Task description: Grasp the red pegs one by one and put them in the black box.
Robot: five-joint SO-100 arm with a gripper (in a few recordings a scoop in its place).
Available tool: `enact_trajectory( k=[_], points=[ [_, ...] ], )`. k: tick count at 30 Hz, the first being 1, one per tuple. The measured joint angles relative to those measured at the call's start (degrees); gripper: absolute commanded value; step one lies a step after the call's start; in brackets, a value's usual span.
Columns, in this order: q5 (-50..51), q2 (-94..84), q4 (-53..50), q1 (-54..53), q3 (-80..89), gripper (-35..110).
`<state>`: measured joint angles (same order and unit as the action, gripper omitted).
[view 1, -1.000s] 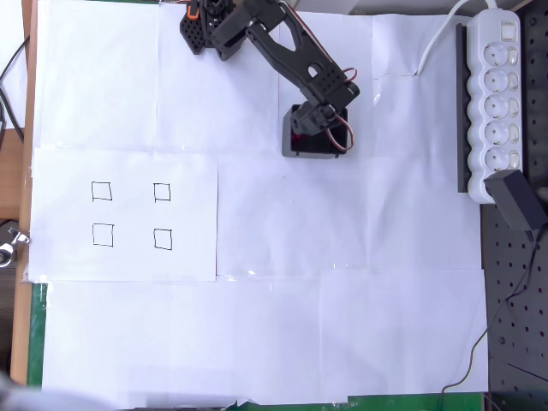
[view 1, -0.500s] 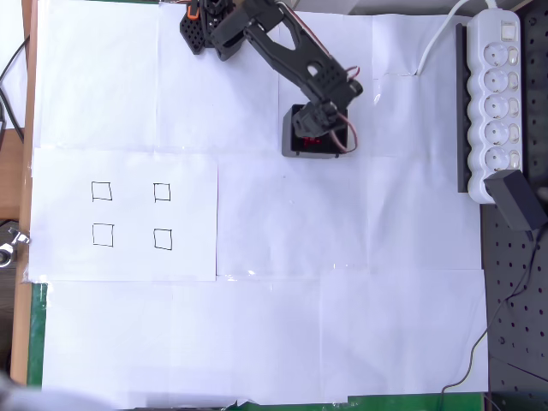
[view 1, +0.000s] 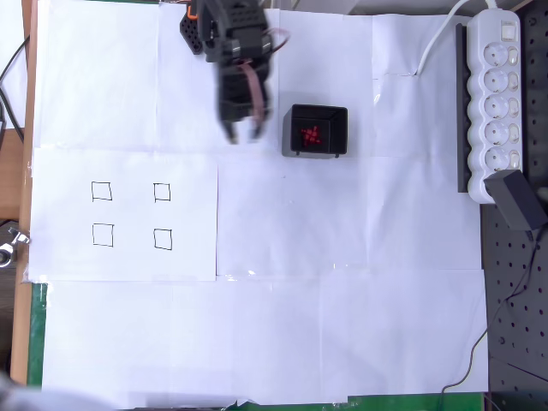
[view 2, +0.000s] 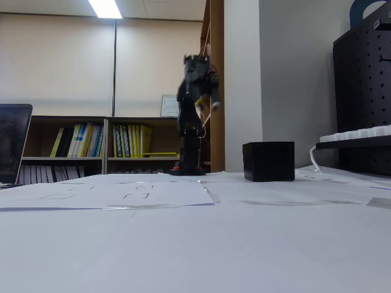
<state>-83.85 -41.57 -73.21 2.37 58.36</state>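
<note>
The black box (view 1: pixel 315 130) stands on the white paper right of centre at the back in the overhead view, and a cluster of red pegs (view 1: pixel 310 134) lies on its floor. My gripper (view 1: pixel 243 134) hangs to the left of the box, apart from it, with its fingers spread and nothing between them. In the fixed view the arm (view 2: pixel 194 91) is raised and blurred, and the black box (view 2: pixel 269 161) sits to its right with its inside hidden.
A sheet with small drawn squares (view 1: pixel 128 214) lies at the left. A white power strip (view 1: pixel 495 94) and a black adapter (view 1: pixel 518 199) line the right edge. The arm's base (view 1: pixel 199 30) is at the back.
The arm swung left from above the box, so the box's inside with the red pegs now shows. The gripper is now beside the box.
</note>
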Motion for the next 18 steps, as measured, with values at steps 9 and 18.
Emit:
enact_trajectory(
  k=[9, 18],
  points=[
    [1.05, 27.07, 8.44, -2.99, -40.17, 0],
    [0.18, 40.17, 8.61, -2.37, -54.32, 0]
  ],
)
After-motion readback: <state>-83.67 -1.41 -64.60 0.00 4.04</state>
